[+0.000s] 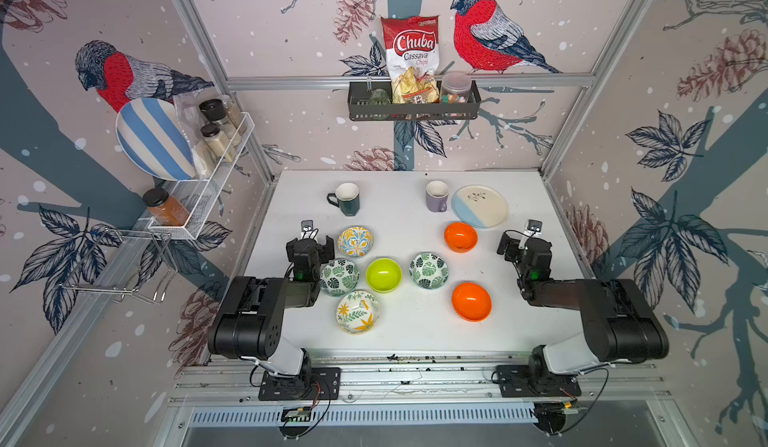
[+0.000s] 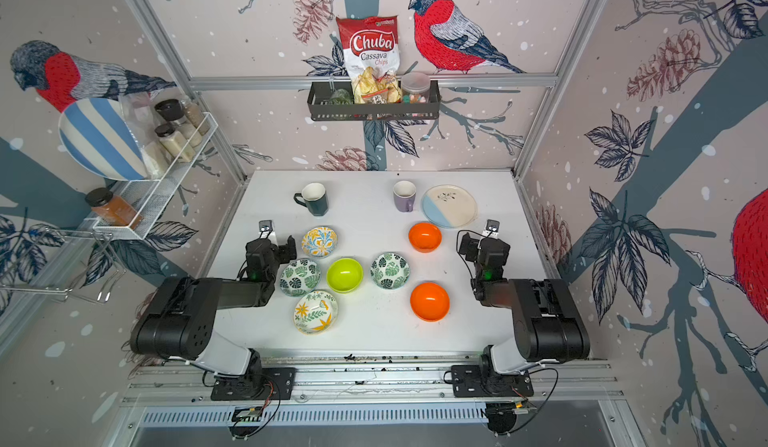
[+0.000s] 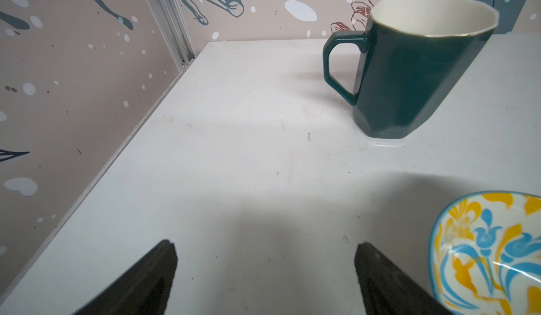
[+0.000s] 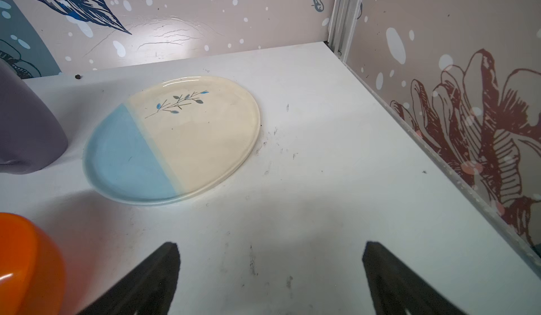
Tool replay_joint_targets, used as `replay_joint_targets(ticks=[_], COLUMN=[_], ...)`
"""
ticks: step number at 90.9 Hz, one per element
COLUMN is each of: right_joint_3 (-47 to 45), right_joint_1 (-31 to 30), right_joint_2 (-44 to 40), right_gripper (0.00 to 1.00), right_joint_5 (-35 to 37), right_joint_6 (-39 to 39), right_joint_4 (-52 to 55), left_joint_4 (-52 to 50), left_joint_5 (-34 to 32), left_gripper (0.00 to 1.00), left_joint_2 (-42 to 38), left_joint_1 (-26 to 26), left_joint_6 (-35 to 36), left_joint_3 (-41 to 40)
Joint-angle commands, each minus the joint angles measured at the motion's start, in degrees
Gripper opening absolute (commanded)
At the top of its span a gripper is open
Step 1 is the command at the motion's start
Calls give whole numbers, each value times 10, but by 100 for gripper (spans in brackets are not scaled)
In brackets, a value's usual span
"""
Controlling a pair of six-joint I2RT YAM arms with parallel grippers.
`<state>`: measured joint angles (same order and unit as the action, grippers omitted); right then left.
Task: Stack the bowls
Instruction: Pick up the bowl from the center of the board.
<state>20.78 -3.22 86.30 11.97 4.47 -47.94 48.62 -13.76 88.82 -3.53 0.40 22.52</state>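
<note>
Start of stacking, nothing nested: standing singly on the table (image 1: pixel 415 341) are the blue-yellow floral bowl (image 1: pixel 355 241), left leaf-print bowl (image 1: pixel 340 277), lime-green bowl (image 1: pixel 383 274), right leaf-print bowl (image 1: pixel 429 270), cream flowered bowl (image 1: pixel 357 312), far orange bowl (image 1: pixel 460 237) and near orange bowl (image 1: pixel 471 301), 7 in all. The left gripper (image 3: pixel 265 246) and right gripper (image 4: pixel 270 246) hang over bare table, jaws wide apart and empty. For a clean first pick, each arm should probably pinch its nearest bowl by the rim, 1 jaw inside, lift it level, and lower it centred into its matching partner.

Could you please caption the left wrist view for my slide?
Open left pincer over white table, dark green mug and floral bowl nearby.
</note>
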Motion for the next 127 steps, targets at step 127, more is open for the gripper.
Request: replay_joint_targets(ticks=[127], right_joint_3=[200], right_joint_1=[16], right_joint_2=[-363], right_gripper=[100], right_joint_5=[-118], right_joint_6=[304], right_joint_4=[493], left_joint_4=[-656], left_joint_5=[37], left_gripper=[95], left_joint_2=[-497], left_joint_1=[-2], left_joint_6=[-424], left_joint_3=[90])
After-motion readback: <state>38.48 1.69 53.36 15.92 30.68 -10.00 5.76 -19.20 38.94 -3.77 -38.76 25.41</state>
